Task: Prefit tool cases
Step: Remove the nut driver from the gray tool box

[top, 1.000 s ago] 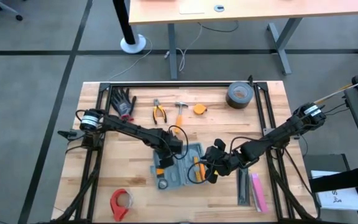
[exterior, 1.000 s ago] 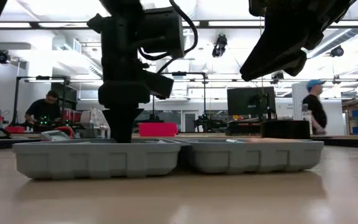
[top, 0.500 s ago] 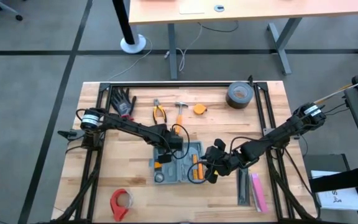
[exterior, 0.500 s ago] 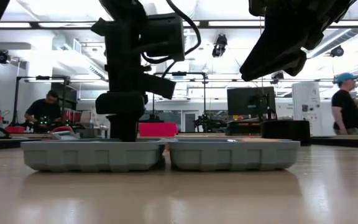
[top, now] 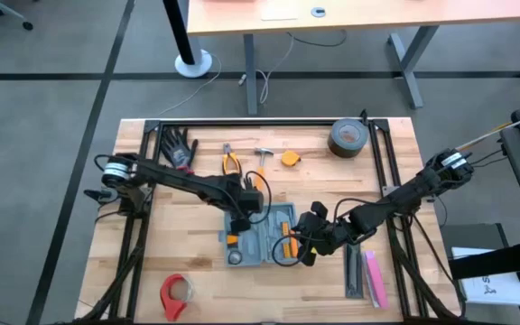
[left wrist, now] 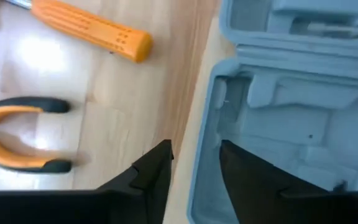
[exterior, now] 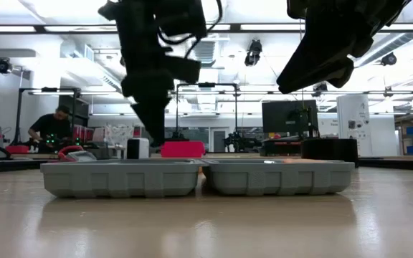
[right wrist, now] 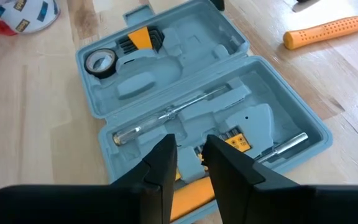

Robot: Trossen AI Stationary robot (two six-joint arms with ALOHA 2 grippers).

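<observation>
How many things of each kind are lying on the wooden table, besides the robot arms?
Tool case: 1
Tape rolls, grey and red: 2
Gloves: 1 pair
Pliers: 1
Hammer: 1
Tape measure: 1
Bars, black and pink: 2
Total: 9

Two slim black jointed robot arms, each with a silver ring at its outer joint, looped black cables, and a black two-fingered hand: left hand (top: 239,219), right hand (top: 303,246).
</observation>
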